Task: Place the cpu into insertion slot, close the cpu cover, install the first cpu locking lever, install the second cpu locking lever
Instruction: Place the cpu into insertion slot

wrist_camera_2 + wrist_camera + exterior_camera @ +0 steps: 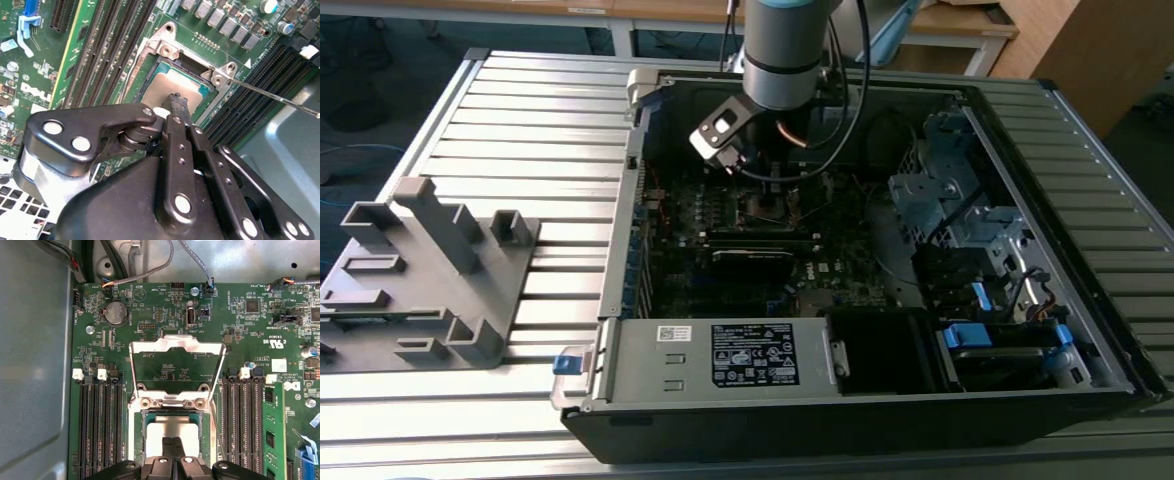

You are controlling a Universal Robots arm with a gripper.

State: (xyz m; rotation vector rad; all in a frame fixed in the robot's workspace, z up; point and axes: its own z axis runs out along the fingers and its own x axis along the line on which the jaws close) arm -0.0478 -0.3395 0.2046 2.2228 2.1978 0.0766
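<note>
Scene: An open computer case (630, 200) lies flat on a slatted metal table (520, 110). The robot arm (781, 60) reaches into it from 12 o'clock in the exterior view.
Gripper: The gripper (767, 185) hangs low over the motherboard, at about 10 o'clock from the case's middle in the exterior view. In both wrist views its fingers (168, 446) are pressed together, pinching nothing, with the gripper (178, 99) tip over the chip's near edge. Whether it touches the metal face cannot be told.
Cpu: The cpu (172, 426) (167, 82) sits flat inside the insertion slot (145, 435), silver-grey face up.
Cover: The cpu cover (175, 344) stands open on its hinge, the green board showing through its square window.
Lever: A thin locking lever (274, 98) juts out from a corner of the socket, not latched down.
Surroundings: Black memory slots (100, 425) flank the socket on both sides. A grey plastic fixture (440, 260) rests on the table at 9 o'clock from the case, and a labelled metal box (654, 360) fills the case's 6 o'clock edge.
</note>
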